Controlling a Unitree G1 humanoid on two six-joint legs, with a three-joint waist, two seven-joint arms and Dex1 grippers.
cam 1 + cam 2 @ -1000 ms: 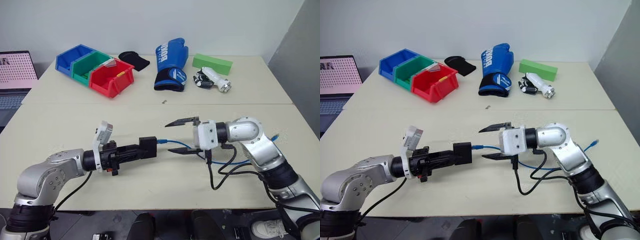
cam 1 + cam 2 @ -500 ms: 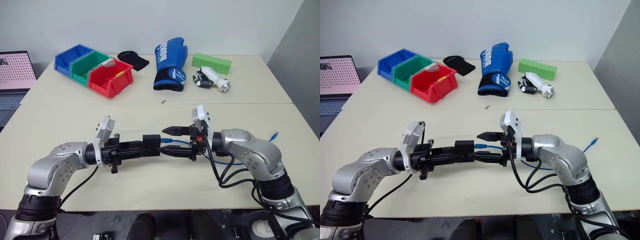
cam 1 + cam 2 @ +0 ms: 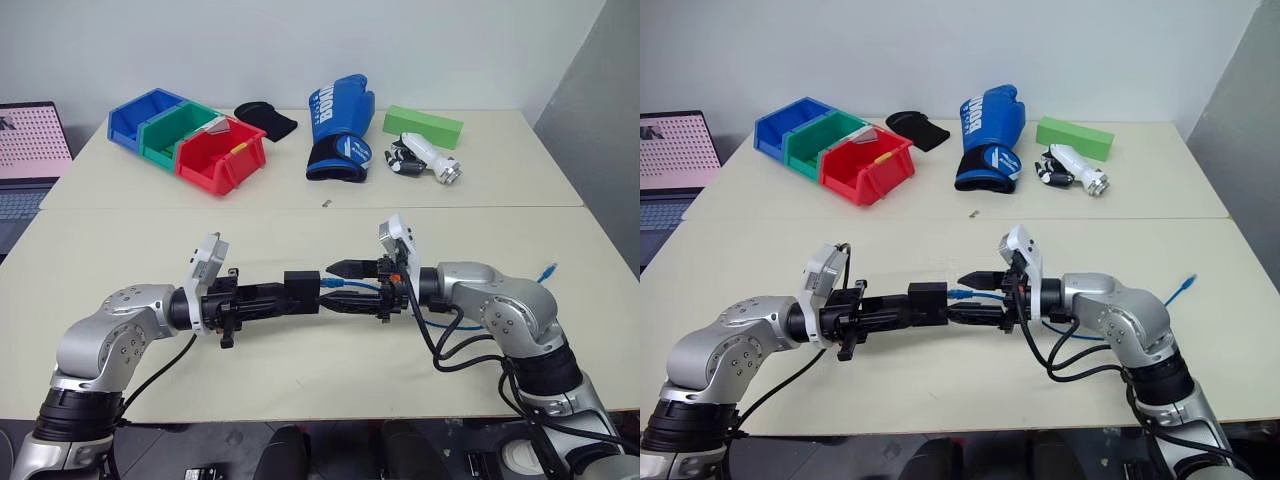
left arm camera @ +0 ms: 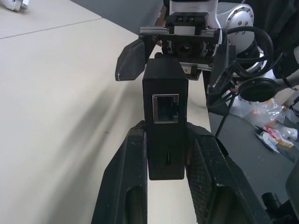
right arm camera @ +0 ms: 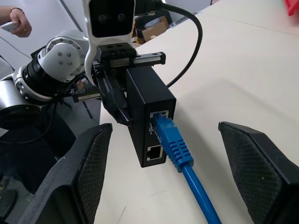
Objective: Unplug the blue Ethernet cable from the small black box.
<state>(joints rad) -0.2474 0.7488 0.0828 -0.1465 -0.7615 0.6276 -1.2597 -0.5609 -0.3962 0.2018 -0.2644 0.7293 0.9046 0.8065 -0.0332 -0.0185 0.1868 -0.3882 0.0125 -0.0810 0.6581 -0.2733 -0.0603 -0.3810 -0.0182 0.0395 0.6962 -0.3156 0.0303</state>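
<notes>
While the plug sits in its port, nothing has been pulled free yet.

Cable: the blue Ethernet cable is plugged into the upper of two ports on the box face; its cord runs back between the right fingers and trails over the table toward the robot's right, the far plug lying near the table's right edge.

Box: the small black box is held above the table between the two arms, its port face turned toward the right arm.

Left gripper: the left gripper is clamped shut on the box, one finger against each side.

Right gripper: the right gripper stands spread wide, one finger on either side of the plug, touching neither plug nor cord, holding nothing.

Step in hand: lining the right fingers up around the plug, as I judge it.

Next move: the right fingers likely need to close on the plug body, pressing its latch if it has one, then draw straight away from the box while the left grip stays firm.

Risk: closing on the cord alone could slip or strain it.
</notes>
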